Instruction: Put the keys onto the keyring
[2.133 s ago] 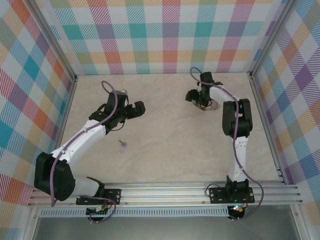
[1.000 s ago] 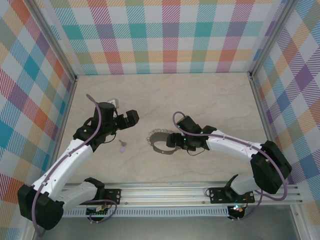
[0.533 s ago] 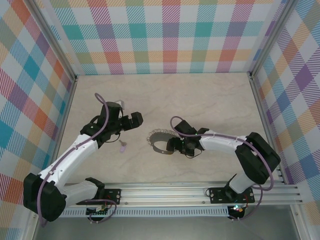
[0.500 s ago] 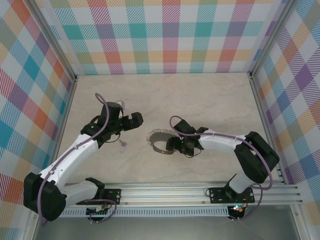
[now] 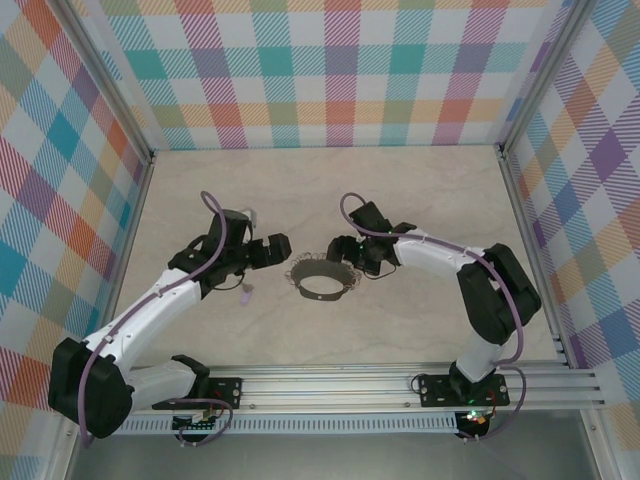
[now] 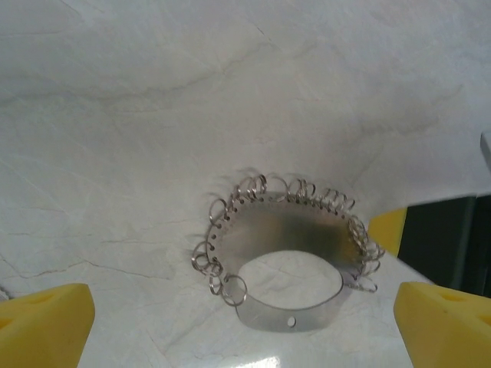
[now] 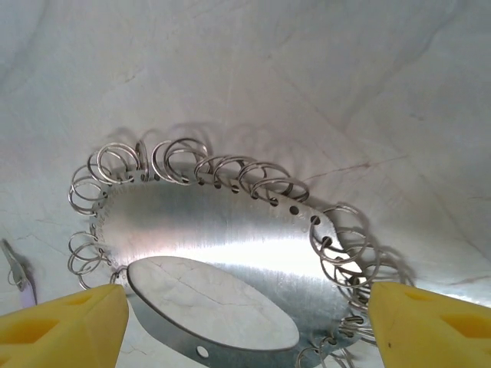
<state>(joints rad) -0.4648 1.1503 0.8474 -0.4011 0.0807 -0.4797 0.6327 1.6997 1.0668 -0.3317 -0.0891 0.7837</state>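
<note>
Since half a second ago, the right gripper (image 5: pixel 347 257) has shifted from the 4 o'clock side of the keyring (image 5: pixel 320 281) to its 1 o'clock side. The left gripper (image 5: pixel 272 250) has come slightly nearer the ring's 10 o'clock edge. The keyring lies flat on the table (image 5: pixel 420 200), about where it was.

Left wrist view: left gripper (image 6: pixel 245 328) released, jaws wide, with the keyring (image 6: pixel 285 253) ahead of them and untouched.

Right wrist view: right gripper (image 7: pixel 245 322) also spread wide, with the keyring (image 7: pixel 222 226) lying ahead between the yellow fingertips (image 7: pixel 65 320). Contact cannot be confirmed and no grasp is evident.

The key (image 5: pixel 246 293) rests on the table at the ring's 9 o'clock, apart from it, unmoved. It appears at the left edge of the right wrist view (image 7: pixel 20 280).
</note>
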